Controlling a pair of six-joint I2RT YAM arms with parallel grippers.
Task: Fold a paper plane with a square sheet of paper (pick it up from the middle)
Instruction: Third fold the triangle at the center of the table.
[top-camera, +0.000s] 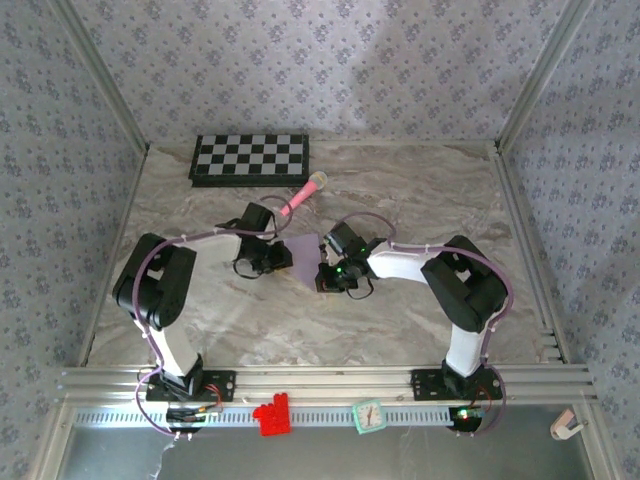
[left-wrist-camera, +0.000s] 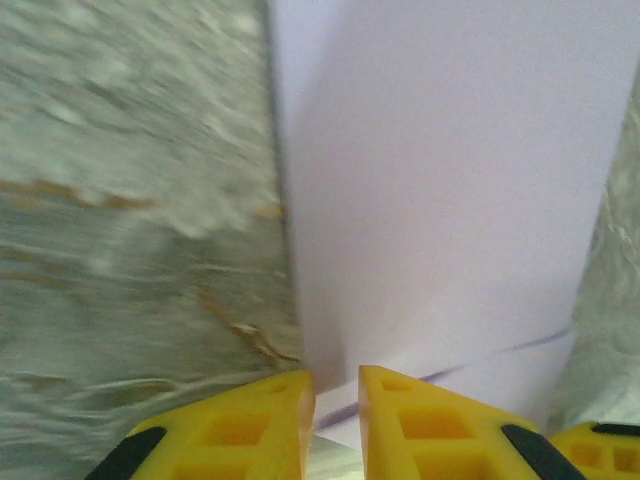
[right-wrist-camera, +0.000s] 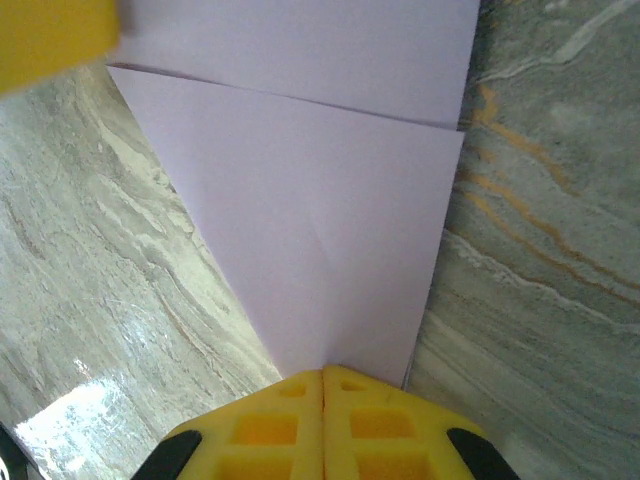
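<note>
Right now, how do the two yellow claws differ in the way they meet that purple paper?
The left gripper shows a thin slit between its fingers, with an edge of the lavender paper not yet nipped in it; the right gripper has its fingers pressed fully together on the paper's narrow end. Seen from above, the left gripper meets the paper's left side, the right gripper its right side. Both have yellow fingers.

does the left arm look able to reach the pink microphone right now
Probably yes: the microphone lies just beyond the left gripper, nothing between them, though that gripper is at the paper.
</note>
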